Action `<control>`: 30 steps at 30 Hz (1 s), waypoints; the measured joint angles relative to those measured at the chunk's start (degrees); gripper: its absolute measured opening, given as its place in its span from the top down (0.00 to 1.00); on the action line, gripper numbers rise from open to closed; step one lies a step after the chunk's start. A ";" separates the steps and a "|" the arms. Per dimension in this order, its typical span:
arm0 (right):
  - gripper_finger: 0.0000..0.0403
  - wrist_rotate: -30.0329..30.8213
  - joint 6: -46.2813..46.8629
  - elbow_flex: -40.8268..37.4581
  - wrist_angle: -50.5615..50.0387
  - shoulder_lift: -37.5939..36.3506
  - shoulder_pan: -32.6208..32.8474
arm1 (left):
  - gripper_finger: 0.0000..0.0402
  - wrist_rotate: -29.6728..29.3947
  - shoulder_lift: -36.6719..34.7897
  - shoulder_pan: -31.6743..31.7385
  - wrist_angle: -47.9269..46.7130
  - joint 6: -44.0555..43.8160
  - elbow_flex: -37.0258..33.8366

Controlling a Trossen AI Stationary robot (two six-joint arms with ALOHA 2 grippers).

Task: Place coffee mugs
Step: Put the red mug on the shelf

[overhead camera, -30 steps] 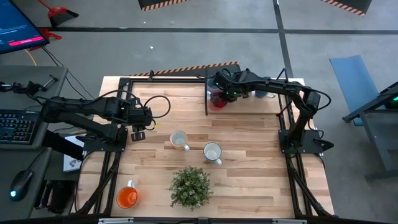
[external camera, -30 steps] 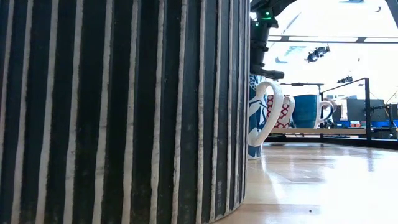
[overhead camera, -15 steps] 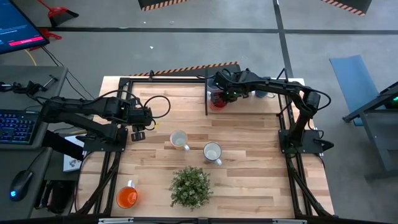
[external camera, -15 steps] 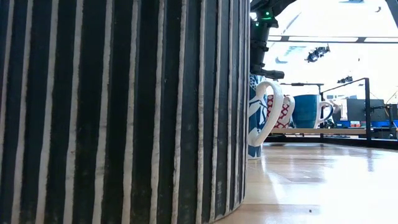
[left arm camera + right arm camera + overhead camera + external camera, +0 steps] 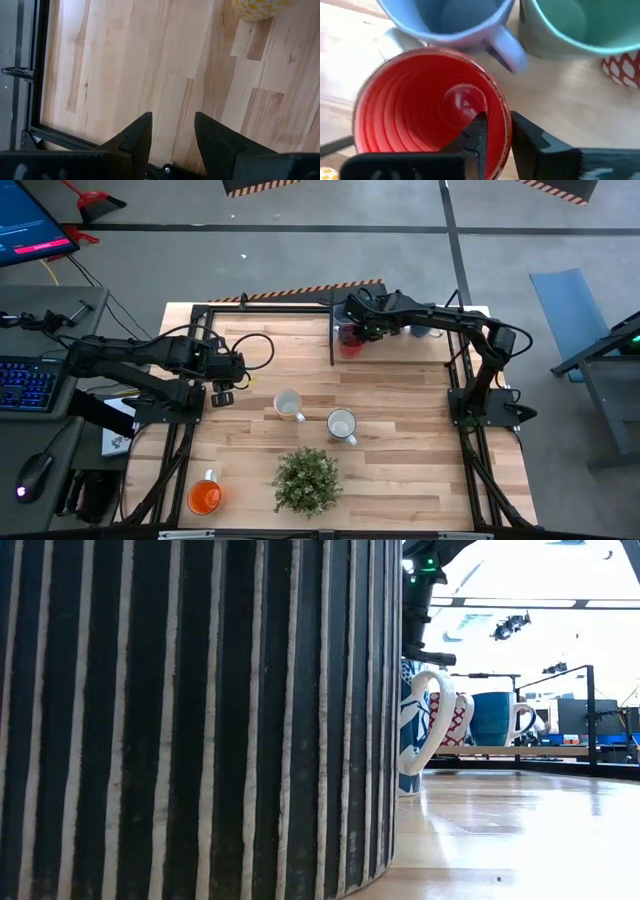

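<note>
**Red mug's down at the back, right gripper just started letting go**

Check your right gripper (image 5: 494, 131): its fingers straddle the rim of the red mug (image 5: 427, 102), one inside, one outside, and a sliver of gap shows now where a second ago they were pinched tight. So the release has only just begun. The mug sits at the top centre of the overhead frame (image 5: 348, 340), right beside the lavender-blue mug (image 5: 445, 20) and green mug (image 5: 575, 25). I'd say this one's basically placed.

Your left gripper (image 5: 172, 135) hangs at the left edge, fingers apart, holding nothing. The two white-ish mugs (image 5: 288, 404) and the orange mug (image 5: 204, 496) aren't placed yet.
</note>
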 joint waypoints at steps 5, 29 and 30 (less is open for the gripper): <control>0.82 -0.25 -0.13 0.00 0.61 0.00 0.02 | 0.66 0.00 -0.01 0.00 0.01 0.00 0.00; 0.79 -0.68 -1.08 1.70 3.81 0.00 0.02 | 0.66 0.00 -0.02 -0.01 0.02 -0.02 0.00; 0.79 -0.66 -1.24 2.39 3.40 0.00 0.01 | 0.66 0.00 0.00 -0.01 0.02 -0.02 0.00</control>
